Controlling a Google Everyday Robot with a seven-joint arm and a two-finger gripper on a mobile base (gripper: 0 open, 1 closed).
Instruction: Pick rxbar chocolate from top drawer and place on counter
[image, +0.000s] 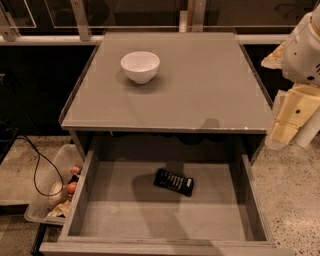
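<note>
Matte grey drawer, flat black rxbar, pincer at right

White lettering on black snack bar in the drawer, too small to read. Nothing else legible. Pincer hangs at right edge, beside front corner of the table.

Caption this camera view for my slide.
Rxbar chocolate in open top drawer, white bowl on counter, gripper beside the counter's right edge.
</note>
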